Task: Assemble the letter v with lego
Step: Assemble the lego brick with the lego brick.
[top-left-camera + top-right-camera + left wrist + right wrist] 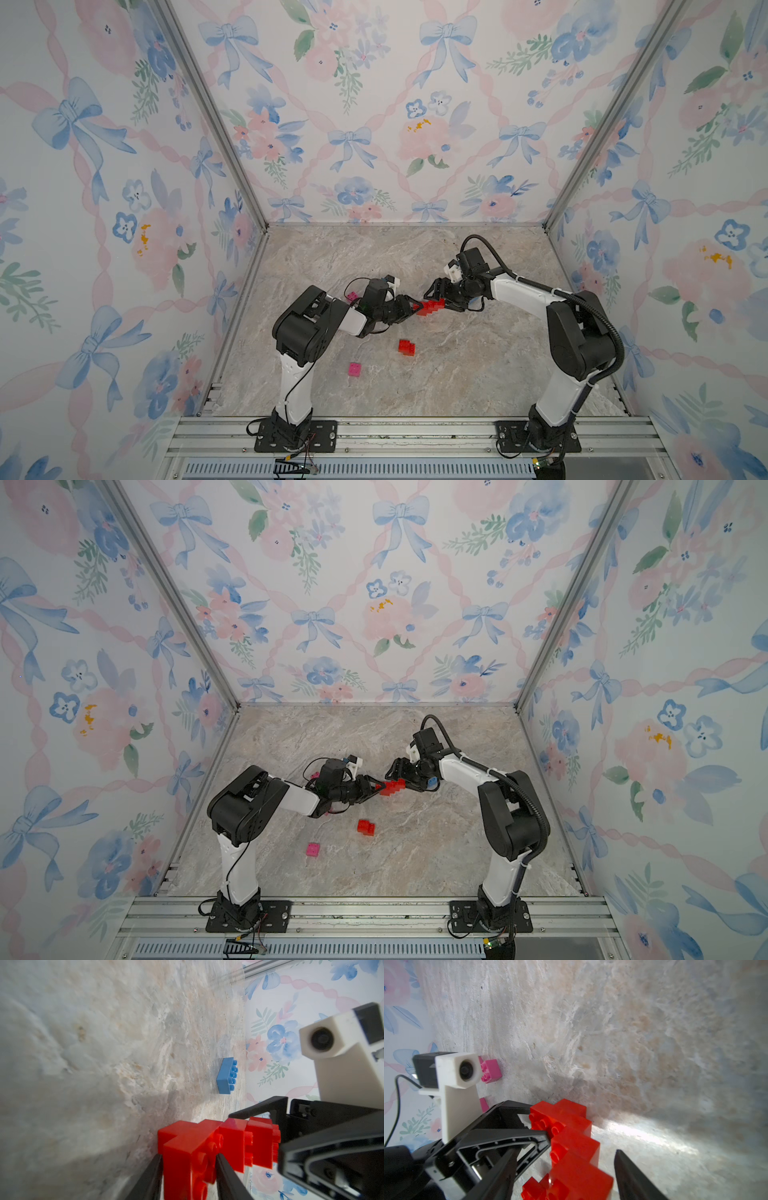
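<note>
Left hand (414,307) is clamping one end of the red lego staircase (431,306), fingers (226,1169) pinching the end brick from both sides. The staircase is lying on or just over the desk (457,374); contact is hard to call from these views. Its long axis is running straight out from the left hand's tips into the right hand (436,300). Right hand is straddling the far end with jaws spread and a gap showing beside the brick, so it isn't gripping yet. Blue brick (226,1075) is sitting past the right hand, well ahead of the left. Loose red pair (406,347) is lying base-side of both hands, slightly nearer the left. Likely next: right hand closing on its end.
</note>
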{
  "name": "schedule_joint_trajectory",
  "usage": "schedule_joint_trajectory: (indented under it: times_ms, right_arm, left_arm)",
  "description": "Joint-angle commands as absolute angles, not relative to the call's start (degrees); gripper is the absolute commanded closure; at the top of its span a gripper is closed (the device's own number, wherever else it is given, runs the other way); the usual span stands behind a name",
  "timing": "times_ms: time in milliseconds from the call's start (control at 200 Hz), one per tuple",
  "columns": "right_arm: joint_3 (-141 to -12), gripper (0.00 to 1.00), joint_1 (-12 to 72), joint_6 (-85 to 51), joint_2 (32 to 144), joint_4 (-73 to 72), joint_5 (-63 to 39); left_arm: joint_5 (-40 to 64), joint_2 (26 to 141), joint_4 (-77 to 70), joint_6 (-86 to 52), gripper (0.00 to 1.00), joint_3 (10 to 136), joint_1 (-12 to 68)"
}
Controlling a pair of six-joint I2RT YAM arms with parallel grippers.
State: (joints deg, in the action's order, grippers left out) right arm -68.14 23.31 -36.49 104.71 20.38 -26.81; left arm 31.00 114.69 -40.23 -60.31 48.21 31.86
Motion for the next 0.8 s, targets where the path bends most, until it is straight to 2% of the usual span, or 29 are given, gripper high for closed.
schedule_joint_trajectory:
  times_ms: [0, 235, 340, 795]
  right_arm:
    - [-67.47, 0.27, 24.23, -37.62, 106.14, 18.65, -27.6]
    - [-66.73, 0.35, 25.04, -38.22, 107.05, 17.48, -27.42]
    - [-66.62, 0.43, 25.2, -38.65, 107.36, 16.94, -27.42]
    - [-66.49, 0.53, 26.06, -38.89, 108.55, 15.58, -27.36]
  left_arm:
    - [29.61, 114.33, -36.73, -60.51, 0.56, 46.67, 32.0]
    - [29.53, 113.94, -37.36, -60.9, 0.54, 46.08, 32.04]
    - [29.43, 113.38, -37.47, -60.91, 0.53, 45.71, 31.99]
    - [29.66, 111.47, -38.02, -61.01, 0.45, 45.01, 32.0]
